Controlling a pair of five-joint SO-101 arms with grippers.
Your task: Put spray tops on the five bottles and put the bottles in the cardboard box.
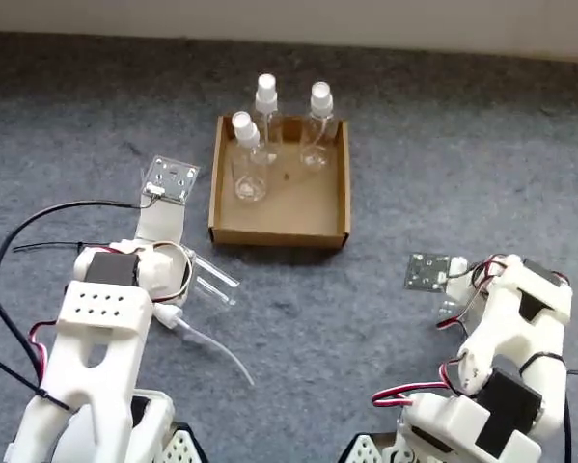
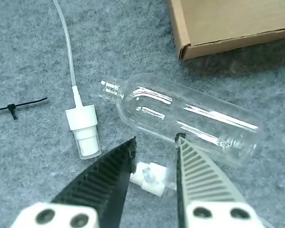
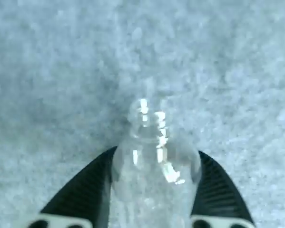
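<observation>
The cardboard box (image 1: 279, 227) sits mid-table with three capped clear bottles (image 1: 253, 159) standing in its far half. A bare clear bottle (image 2: 185, 116) lies on the carpet just past my left gripper (image 2: 154, 140), which is open and holds nothing. Beside it lies a white spray top (image 2: 83, 128) with a long tube. Another small white part (image 2: 149, 176) lies between the left fingers (image 2: 114, 168), lower down. My right gripper (image 3: 156, 153) is shut on another clear bottle (image 3: 154, 164) with an open neck, low over the carpet at the table's right front (image 1: 453, 294).
The box corner (image 2: 185, 47) is close beyond the lying bottle. A black cable tie (image 2: 14, 108) lies on the grey carpet. Black cables (image 1: 38, 217) loop out from the left arm. Bare carpet stretches between the two arms.
</observation>
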